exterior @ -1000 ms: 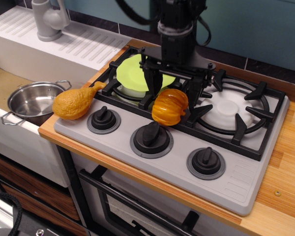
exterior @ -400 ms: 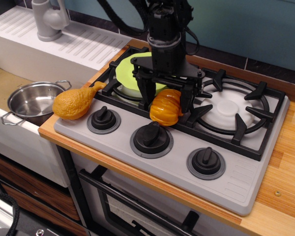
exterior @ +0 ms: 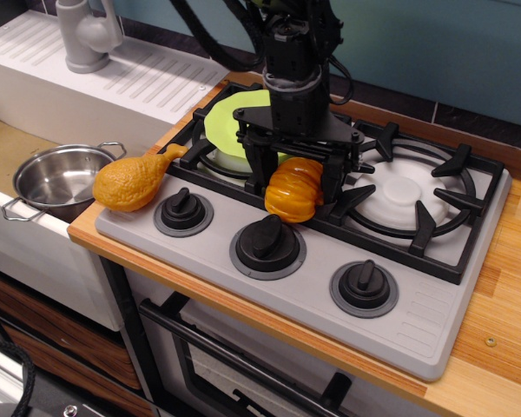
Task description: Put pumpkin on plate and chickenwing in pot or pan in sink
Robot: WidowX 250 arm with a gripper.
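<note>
Gripper [exterior: 293,178]: fingers clamped on pumpkin [exterior: 293,189], above stove grate. Plate [exterior: 228,126]: at 11 o'clock behind it. Chickenwing [exterior: 132,181]: stove edge, 9 o'clock. Pot [exterior: 55,179]: in sink [exterior: 4,148], far left

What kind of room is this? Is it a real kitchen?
It looks like a play kitchen. There is a stove with black knobs, a sink with a grey faucet, and toy food such as a pumpkin.
</note>
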